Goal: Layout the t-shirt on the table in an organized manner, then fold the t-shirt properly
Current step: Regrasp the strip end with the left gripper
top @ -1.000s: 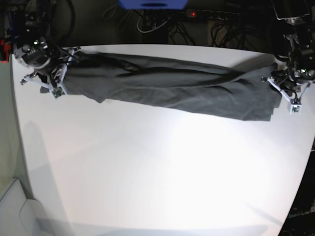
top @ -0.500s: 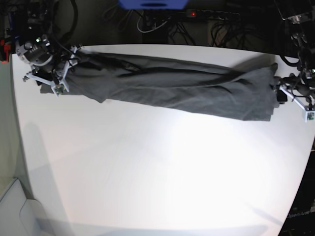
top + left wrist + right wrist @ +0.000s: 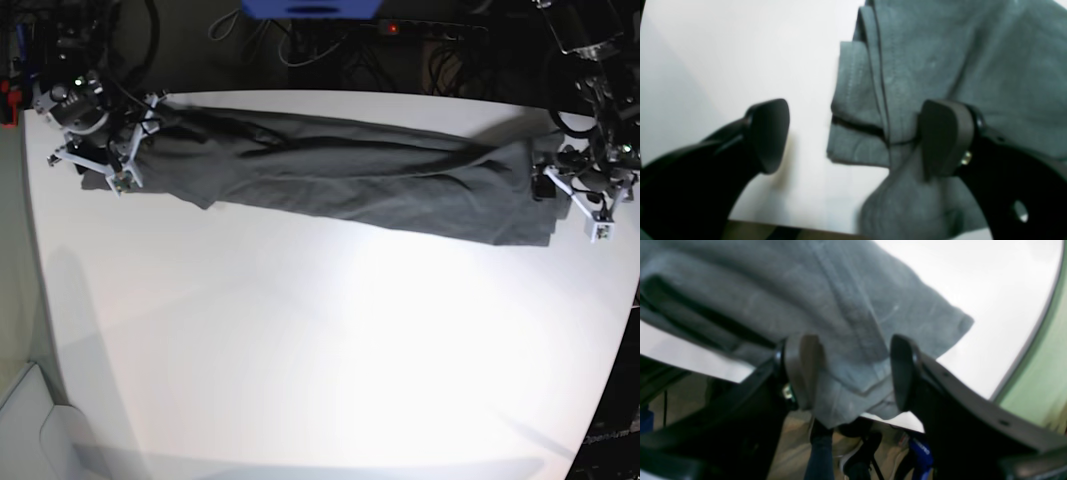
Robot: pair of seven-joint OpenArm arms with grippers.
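The dark grey t-shirt [image 3: 340, 175] lies stretched in a long bunched band across the far part of the white table [image 3: 320, 340]. My left gripper [image 3: 575, 195] sits at the shirt's right end. In the left wrist view, the left gripper [image 3: 857, 136] is open, with a folded hem corner of the t-shirt [image 3: 860, 100] lying on the table [image 3: 740, 50] between its fingers. My right gripper [image 3: 125, 160] is at the shirt's left end. Close up, the right gripper [image 3: 853, 373] is open, and the t-shirt [image 3: 840, 306] hangs loose over the table edge between its jaws.
Cables and a power strip with a red light [image 3: 390, 28] run behind the table's far edge. A blue object [image 3: 310, 8] sits at the top centre. The table's left edge [image 3: 40, 300] curves near my right arm. The floor [image 3: 790, 446] shows below the table edge.
Both grippers were shut on the shirt's ends and have opened, letting go. The left gripper drew off to the right, then came back to the shirt's end. The shirt stays stretched out.
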